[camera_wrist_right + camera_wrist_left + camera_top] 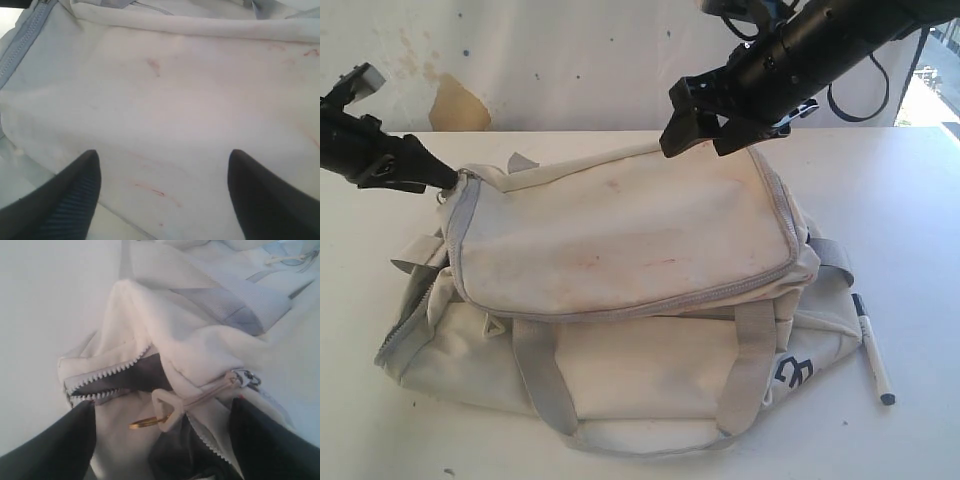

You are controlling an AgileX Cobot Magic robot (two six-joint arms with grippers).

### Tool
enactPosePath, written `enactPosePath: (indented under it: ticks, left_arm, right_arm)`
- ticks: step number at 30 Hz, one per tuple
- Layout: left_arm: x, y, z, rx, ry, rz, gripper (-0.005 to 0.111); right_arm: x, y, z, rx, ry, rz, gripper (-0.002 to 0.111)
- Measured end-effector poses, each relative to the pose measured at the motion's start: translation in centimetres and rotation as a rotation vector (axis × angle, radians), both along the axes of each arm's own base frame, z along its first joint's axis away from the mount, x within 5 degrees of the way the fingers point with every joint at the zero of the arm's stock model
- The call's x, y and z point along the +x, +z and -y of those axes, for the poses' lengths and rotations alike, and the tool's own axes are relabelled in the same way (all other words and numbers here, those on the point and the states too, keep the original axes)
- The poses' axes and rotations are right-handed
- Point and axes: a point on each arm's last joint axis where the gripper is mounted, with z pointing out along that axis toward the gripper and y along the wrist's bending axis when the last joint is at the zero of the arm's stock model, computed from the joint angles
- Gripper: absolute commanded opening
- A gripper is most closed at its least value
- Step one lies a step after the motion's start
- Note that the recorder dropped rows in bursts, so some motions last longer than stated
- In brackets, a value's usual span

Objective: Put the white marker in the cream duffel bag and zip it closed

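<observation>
The cream duffel bag lies across the middle of the table, its stained top flap resting loosely over it. The zipper at the bag's left end gapes, showing dark grey lining. My left gripper is at that end, open, and a cream triangular zipper pull with a small brass piece hangs between its fingers, not pinched. My right gripper hovers open just above the flap's back right part, with nothing between its fingertips. The white marker lies on the table right of the bag.
Grey webbing handles spill toward the table's front edge. A stained wall stands close behind the bag. Bare white tabletop shows on the right around the marker.
</observation>
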Motion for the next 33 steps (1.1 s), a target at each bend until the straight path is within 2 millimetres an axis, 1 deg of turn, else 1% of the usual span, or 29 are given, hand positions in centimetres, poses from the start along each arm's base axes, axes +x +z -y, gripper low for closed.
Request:
enactPosePath:
  ticks: [4,8,10,13,15,16,22,24,28,29,31,32,33]
  left_arm:
    - [0.1,-0.7,0.3,-0.032,-0.077,0.044,0.083]
    - [-0.1,-1.2,0.6,-0.062,-0.116,0.031,0.081]
    - [-0.1,-1.2,0.7,-0.076,-0.129,0.030,0.074]
    - [-0.2,-1.4,0.8,-0.087,-0.150,0.030,0.055]
    - [-0.3,-1.6,0.8,-0.089,-0.162,0.032,0.045]
    - [-0.3,-1.6,0.8,-0.091,-0.169,0.029,0.043]
    - [-0.3,-1.8,0.8,-0.087,-0.178,0.028,0.043]
    - [-0.3,-1.8,0.8,-0.084,-0.174,0.031,0.041]
    - [-0.3,-1.8,0.8,-0.083,-0.174,0.031,0.022]
    - [-0.3,-1.8,0.8,-0.081,-0.175,0.030,0.014]
    - [-0.4,-1.8,0.7,-0.077,-0.181,0.027,0.003]
    - [-0.4,-1.9,0.6,-0.072,-0.181,0.024,0.000]
    - [-0.4,-1.9,0.5,-0.070,-0.183,0.022,0.000]
  right_arm:
    - [0.0,0.0,0.0,0.000,0.000,0.000,0.066]
    - [0.0,0.0,0.0,0.000,0.000,0.000,0.066]
    - [0.0,0.0,0.0,0.000,0.000,0.000,0.066]
    - [0.1,0.0,0.0,0.002,-0.007,0.010,0.066]
    - [0.1,0.1,0.0,0.003,-0.009,0.014,0.066]
    - [0.1,0.1,0.0,0.003,-0.009,0.014,0.066]
    - [0.2,0.1,0.0,0.004,-0.011,0.017,0.066]
    - [0.2,0.1,0.0,0.004,-0.011,0.017,0.066]
    - [0.2,0.1,0.0,0.004,-0.011,0.017,0.066]
    - [0.2,0.1,0.0,0.004,-0.011,0.017,0.066]
    - [0.2,0.1,0.0,0.004,-0.011,0.017,0.066]
    - [0.2,0.1,0.0,0.004,-0.011,0.017,0.066]
    - [0.2,0.1,0.0,0.004,-0.011,0.017,0.066]
